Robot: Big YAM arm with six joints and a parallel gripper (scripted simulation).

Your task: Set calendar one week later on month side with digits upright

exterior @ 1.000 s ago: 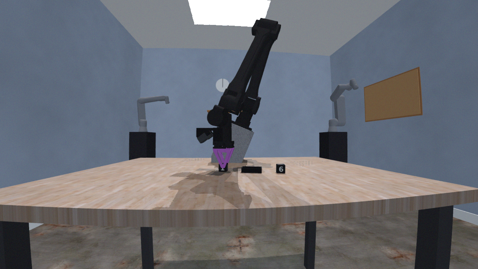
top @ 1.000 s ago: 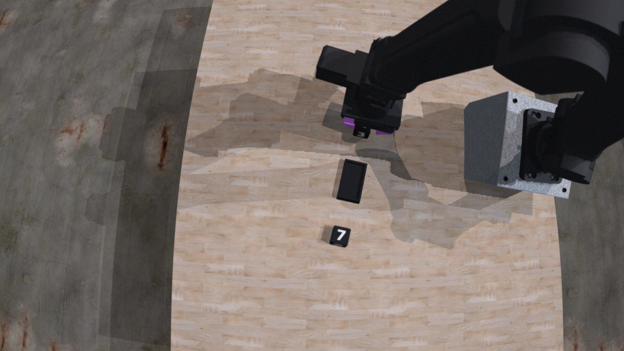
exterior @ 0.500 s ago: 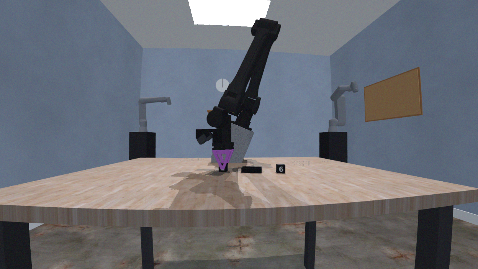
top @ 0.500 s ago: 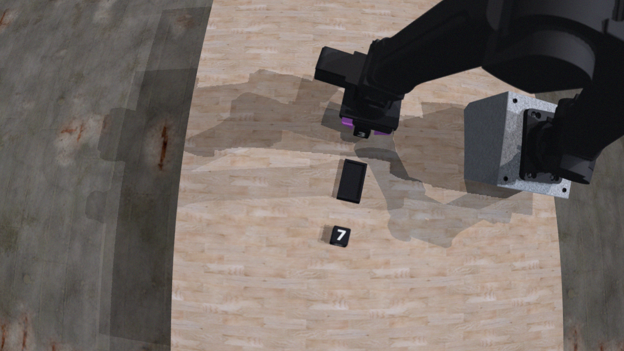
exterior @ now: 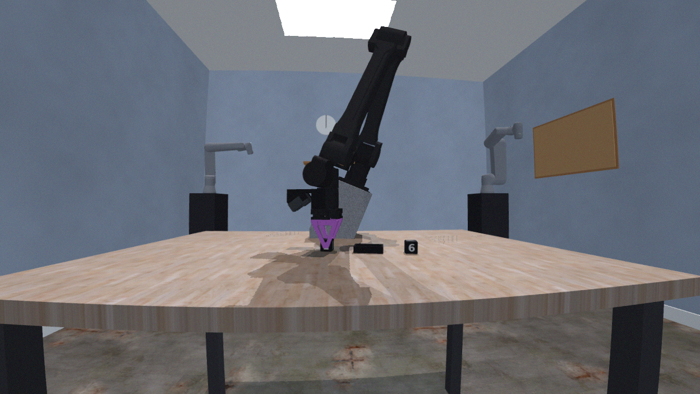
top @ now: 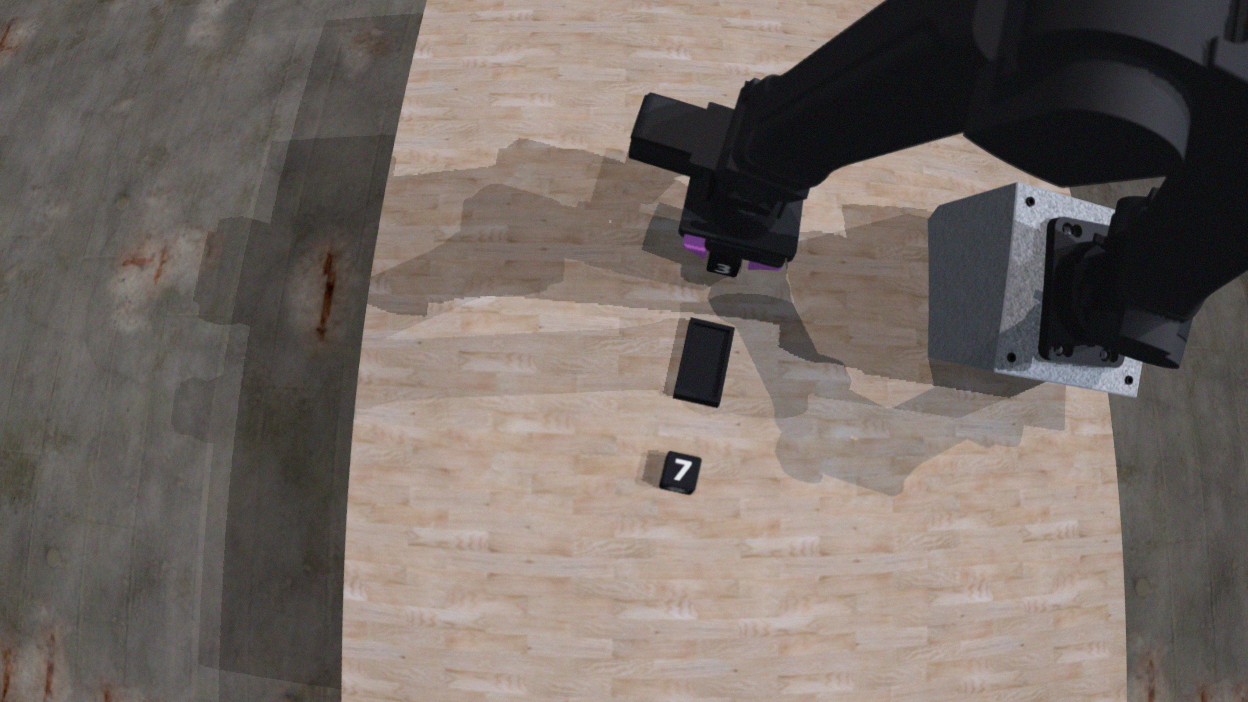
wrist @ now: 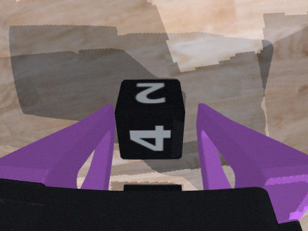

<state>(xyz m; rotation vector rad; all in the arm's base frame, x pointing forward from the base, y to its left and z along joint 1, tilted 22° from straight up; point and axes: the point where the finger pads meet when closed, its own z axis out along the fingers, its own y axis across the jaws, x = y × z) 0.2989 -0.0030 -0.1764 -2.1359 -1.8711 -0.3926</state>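
Observation:
A black number cube (wrist: 150, 120) sits on the table between my purple fingers, with 4 toward the wrist camera and 2 on its far face. My gripper (wrist: 155, 113) is lowered around it, and a gap shows on each side, so the fingers are open and not touching it. In the overhead view the cube (top: 722, 266) peeks out from under the gripper (top: 731, 254) and shows a 3. The empty black tray (top: 703, 361) lies flat just in front of it. The second cube (top: 679, 472) (exterior: 411, 247) stands alone beyond the tray, with 7 on top and 6 on its side.
The arm's grey base block (top: 1003, 288) stands at the right of the table. Side view: gripper (exterior: 325, 241), tray (exterior: 368, 248) and second cube line up left to right. Other robot arms on black pedestals stand behind the table.

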